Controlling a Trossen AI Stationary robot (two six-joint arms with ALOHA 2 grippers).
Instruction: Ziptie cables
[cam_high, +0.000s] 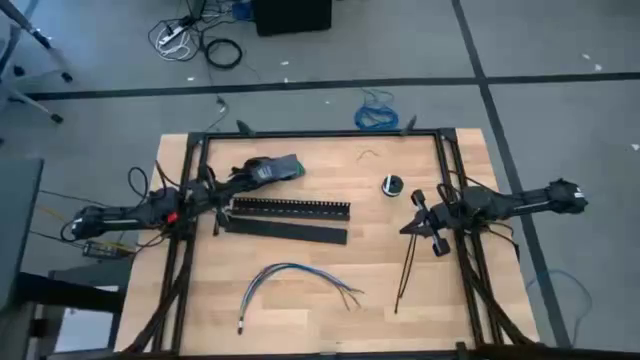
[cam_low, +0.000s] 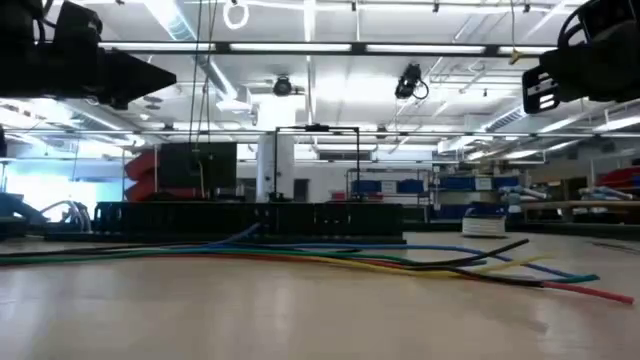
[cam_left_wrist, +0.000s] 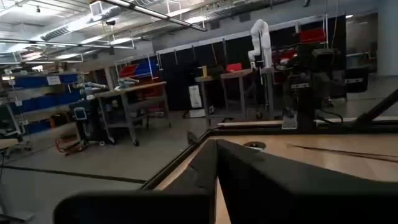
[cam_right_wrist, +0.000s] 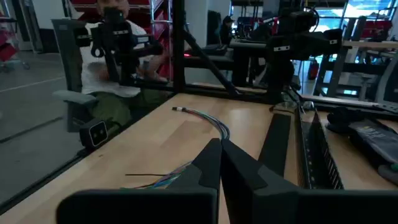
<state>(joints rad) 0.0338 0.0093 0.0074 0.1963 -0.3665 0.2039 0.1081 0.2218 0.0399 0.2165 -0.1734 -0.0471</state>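
The cables (cam_high: 295, 279) lie as a loose curved bundle on the near middle of the table, their splayed ends (cam_right_wrist: 166, 180) toward the right. In the low view the cables (cam_low: 400, 262) run across the foreground. Two thin black zipties (cam_high: 405, 272) lie side by side on the table's right, running near to far. My right gripper (cam_high: 407, 228) hovers shut over their far ends, holding nothing; its fingers (cam_right_wrist: 219, 163) meet in the wrist view. My left gripper (cam_high: 295, 165) is shut and hangs over the far left of the table, its fingers (cam_left_wrist: 216, 171) together.
A long black slotted channel (cam_high: 290, 208) and a flat black strip (cam_high: 285, 230) lie across the table's middle, between my left gripper and the cables. A small round black thing (cam_high: 391, 185) and a curled wire scrap (cam_high: 370, 154) lie at the far right.
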